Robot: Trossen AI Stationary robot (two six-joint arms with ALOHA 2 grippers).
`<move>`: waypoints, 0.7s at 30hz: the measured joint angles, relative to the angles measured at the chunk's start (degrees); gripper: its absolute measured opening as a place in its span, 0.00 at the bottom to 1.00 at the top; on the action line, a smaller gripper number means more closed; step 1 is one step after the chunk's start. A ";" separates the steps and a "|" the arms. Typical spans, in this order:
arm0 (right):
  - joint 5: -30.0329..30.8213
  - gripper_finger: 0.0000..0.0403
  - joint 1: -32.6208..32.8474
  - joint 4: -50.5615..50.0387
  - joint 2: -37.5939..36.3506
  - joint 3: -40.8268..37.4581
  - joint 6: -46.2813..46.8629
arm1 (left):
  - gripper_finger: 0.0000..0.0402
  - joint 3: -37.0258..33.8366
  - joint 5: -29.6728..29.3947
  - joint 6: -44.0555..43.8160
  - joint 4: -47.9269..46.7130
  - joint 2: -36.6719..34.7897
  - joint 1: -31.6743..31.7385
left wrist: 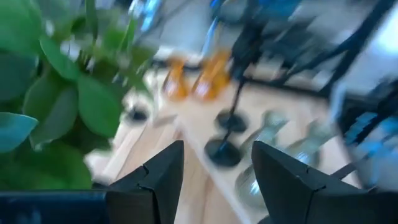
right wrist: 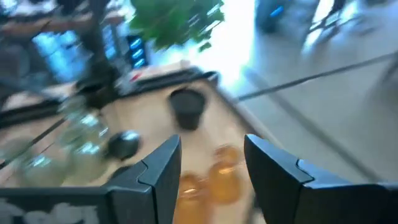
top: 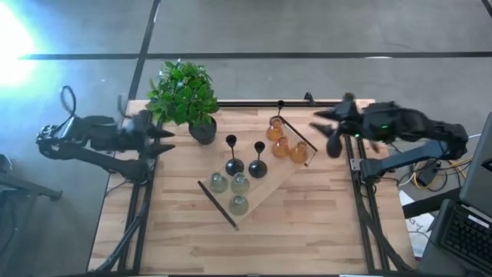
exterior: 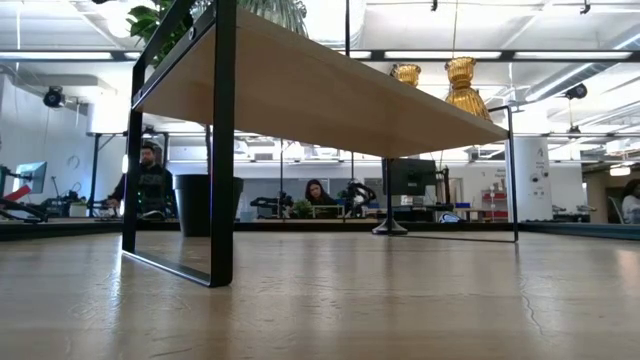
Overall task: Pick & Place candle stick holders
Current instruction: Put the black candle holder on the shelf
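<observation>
Left claw (top: 171,140): fingers spread, nothing between them; hovering over the left edge of the desk, toward the far left corner, just beside the plant.
Left claw fingers (left wrist: 158,177): two dark tips apart, pointing across the desk toward the holders.
Right claw (top: 323,131): fingers spread, holding nothing; hovering above the far right part of the desk, just beside the amber holders.
Right claw fingers (right wrist: 163,167): two dark tips apart, amber glass showing in the gap below them.
Amber holders (top: 286,143): three bulbous amber glass pieces, clustered at the end of the shelf nearest the far right corner.
Black holders (top: 246,163): two in sight on the middle of the shelf, side by side, each a round base with a thin upright stem.
Third black holder (top: 280,106): thin dark stem near the far edge of the desk, beyond the amber group; base hard to make out.
Green-grey holders (top: 230,188): three pale bulbous glass pieces, grouped at the end of the shelf nearest the front edge.
Shelf (top: 269,181): low wooden top on a black frame, set diagonally across the middle of the desk.
Plant (top: 183,92): leafy green, in a black pot (top: 202,131), near the far edge, left of centre.
Desk (top: 307,223): light wood.
Room behind, low view: three people (exterior: 148,180) seated at distant workstations.
</observation>
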 joint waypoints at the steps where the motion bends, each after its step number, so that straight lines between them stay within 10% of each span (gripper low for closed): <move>1: 2.51 0.41 0.01 -0.01 -1.30 0.00 -0.83 | 0.48 -2.81 1.45 1.47 3.60 -2.65 0.00; 7: 14.01 0.38 -1.22 -0.32 -7.26 -0.02 -4.55 | 0.48 -20.84 6.87 7.09 22.56 -19.32 -0.05; 17: 13.16 0.30 -13.30 -13.93 -9.46 -0.86 1.09 | 0.48 -37.55 7.65 1.69 23.38 -34.42 -0.04; 21: 9.16 0.27 -19.43 -11.81 -7.64 -2.98 -1.51 | 0.48 -37.94 19.61 12.06 24.23 -34.42 -0.01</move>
